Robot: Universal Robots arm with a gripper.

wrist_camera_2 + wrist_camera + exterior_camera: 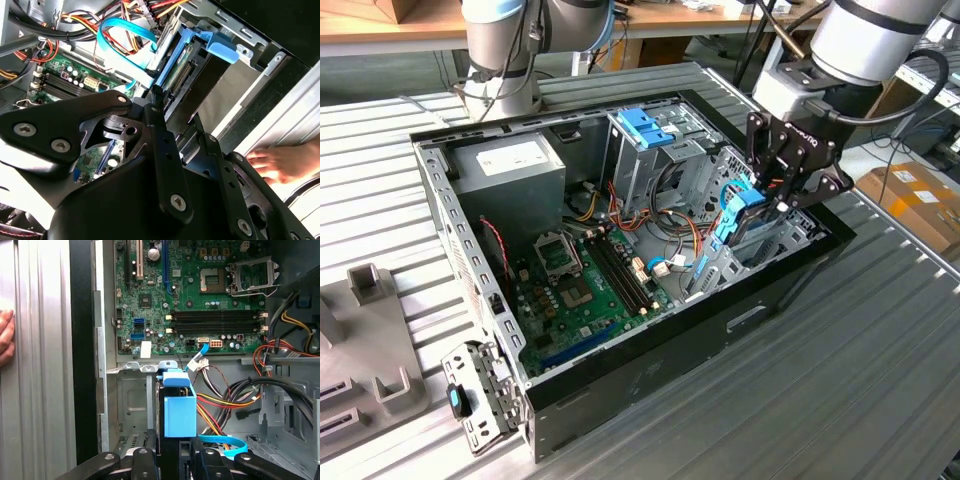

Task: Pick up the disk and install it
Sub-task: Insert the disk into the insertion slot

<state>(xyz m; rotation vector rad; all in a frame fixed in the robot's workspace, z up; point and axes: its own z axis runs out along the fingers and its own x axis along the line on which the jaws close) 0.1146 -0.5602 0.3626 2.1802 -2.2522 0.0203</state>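
Nearest me, at the exterior view's left, a grey fixture block point(370, 340) sits on the ribbed metal table point(880, 380), and just beside it a hinged metal bracket point(480, 405) hangs off the corner of the open computer case point(650, 370). Moving across, the grey power-supply box point(510, 165) lies in the far corner with a white sticker whose print is too small for me to read. Next comes the green motherboard point(575, 285) on the case floor, then a ridged blue latch piece point(645, 125) on top of the drive cage. Further right, the disk point(740, 215) stands on edge at the mouth of the bay in the case's front corner, its light-blue rails showing. The black pincer point(775, 195) is closed narrow on its flat faces from above; how deep the disk sits in the bay I cannot tell. In the first wrist view a person's hand point(6, 337) rests on the table just outside the case wall. To seat it well, I reckon the disk wants to go down slow and square, rails in line with the bay's guides, with the flat blue cable point(225, 442) and the coloured wires point(220, 402) near it kept from being pinched. Pale lettering marks the pincer's body and labels sit on a cardboard box point(910, 200) at the far right, none legible to me
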